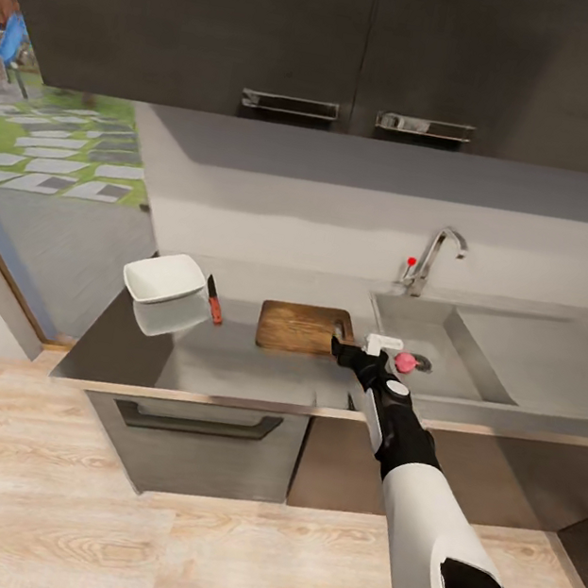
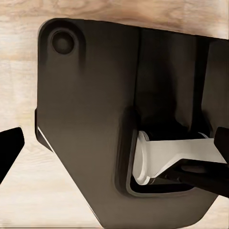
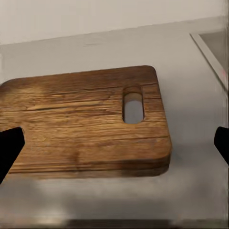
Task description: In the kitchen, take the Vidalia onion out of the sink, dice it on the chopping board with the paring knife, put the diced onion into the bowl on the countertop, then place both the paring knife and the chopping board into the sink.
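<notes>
The onion [image 1: 405,361] is still in the sink [image 1: 474,362], a pinkish ball just beside the drain. My right hand [image 1: 342,348] hangs released over the bench [image 1: 225,364] at the slotted end of the chopping board [image 1: 303,327], nothing between its fingers. The paring knife [image 1: 213,301] lies beside the bowl [image 1: 167,282]. I judge the fetching step is barely begun: next I must swing right, down into the basin, and close on the onion. My left hand I cannot tell.
</notes>
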Controlling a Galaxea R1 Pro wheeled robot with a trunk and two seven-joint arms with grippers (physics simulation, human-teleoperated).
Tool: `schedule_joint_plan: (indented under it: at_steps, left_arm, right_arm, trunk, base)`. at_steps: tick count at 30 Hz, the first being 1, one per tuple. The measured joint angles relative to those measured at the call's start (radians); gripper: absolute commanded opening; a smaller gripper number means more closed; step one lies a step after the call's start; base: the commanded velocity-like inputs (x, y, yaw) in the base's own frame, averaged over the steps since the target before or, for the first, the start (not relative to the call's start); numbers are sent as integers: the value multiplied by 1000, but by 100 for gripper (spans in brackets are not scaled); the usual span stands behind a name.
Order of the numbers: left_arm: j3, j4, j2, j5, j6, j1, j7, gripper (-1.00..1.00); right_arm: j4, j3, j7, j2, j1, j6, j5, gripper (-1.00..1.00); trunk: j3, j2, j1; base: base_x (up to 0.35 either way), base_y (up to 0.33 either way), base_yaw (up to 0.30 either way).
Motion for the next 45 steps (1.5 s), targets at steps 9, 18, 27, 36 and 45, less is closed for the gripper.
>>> schedule_joint_plan:
  at_steps: [9, 18, 27, 36, 45]
  left_arm:
    - [0, 0, 0, 0, 0, 0, 0, 100]
    - [0, 0, 0, 0, 1, 0, 0, 100]
    - [0, 0, 0, 0, 0, 0, 0, 100]
    - [0, 1, 1, 0, 0, 0, 0, 100]
    - [0, 2, 0, 0, 0, 0, 1, 100]
  right_arm:
    - [2, 0, 2, 0, 0, -2, 0, 100]
    - [6, 0, 2, 0, 0, -20, -3, 100]
    - [29, 0, 3, 0, 5, -22, -3, 100]
    - [130, 0, 7, -4, 6, -91, -3, 100]
    - [433, 0, 9, -47, 6, -329, -2, 100]
  trunk:
    - [0, 0, 0]
    - [0, 0, 0]
    - [0, 0, 0]
    - [0, 0, -1]
    - [0, 0, -1]
  base:
    - [-336, -7, 0]
    - [-338, 0, 0]
    - [-269, 0, 0]
    - [-31, 0, 0]
    - [0, 0, 0]
